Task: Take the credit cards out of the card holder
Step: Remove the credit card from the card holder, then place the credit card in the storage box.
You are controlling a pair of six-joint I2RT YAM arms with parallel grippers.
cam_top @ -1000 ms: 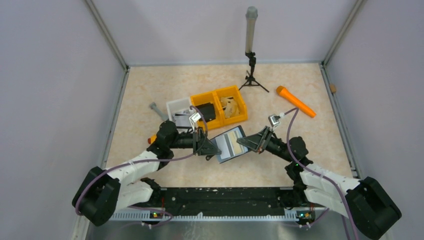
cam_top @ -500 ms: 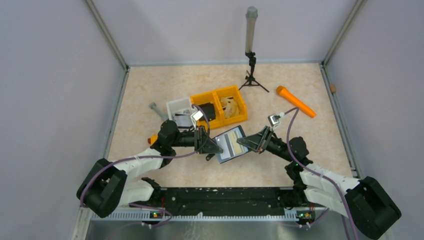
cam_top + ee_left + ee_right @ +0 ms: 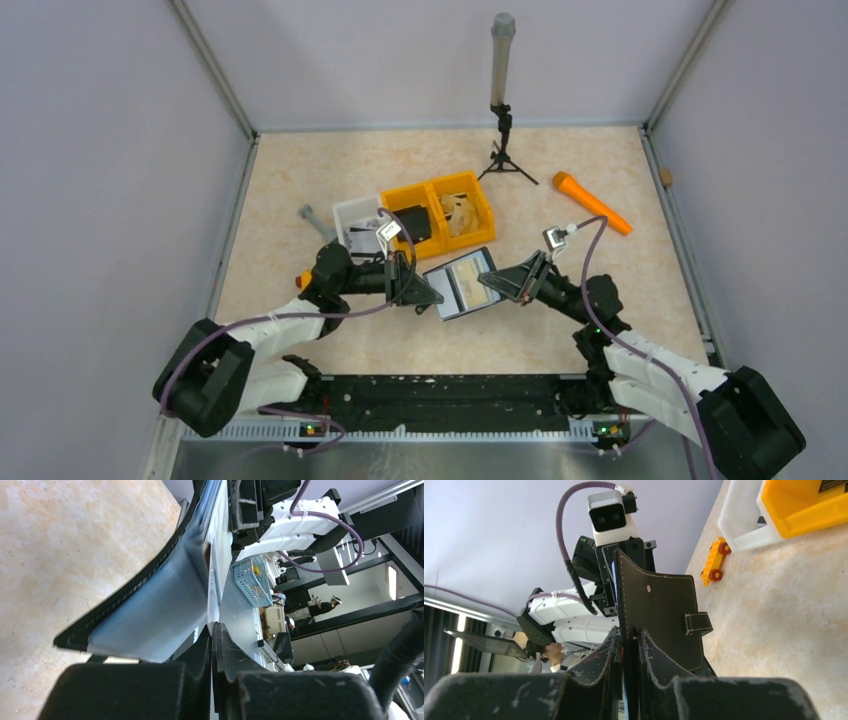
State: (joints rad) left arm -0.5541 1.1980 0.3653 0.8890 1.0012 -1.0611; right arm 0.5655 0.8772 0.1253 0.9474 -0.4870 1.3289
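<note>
Beige marbled bench (image 3: pixel 330 170), lilac walls (image 3: pixel 120 150). In yellow bin (image 3: pixel 424 186): black item (image 3: pixel 413 222) left compartment, pale pieces (image 3: pixel 462 212) right. Open card holder (image 3: pixel 465 287) at bench centre; right end effector (image 3: pixel 490 283) grips it, left end effector (image 3: pixel 432 302) closed at its edge.

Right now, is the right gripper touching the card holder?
Touching. The right wrist view shows the right gripper closed on the edge of the card holder, the black flap pinched between its fingers with no gap.

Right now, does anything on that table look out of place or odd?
Nothing looks spilled or broken. The one oddity: the card holder is not lying flat. The right gripper pinches one edge, holding it open and tilted, and the left gripper is shut at the opposite edge.
</note>
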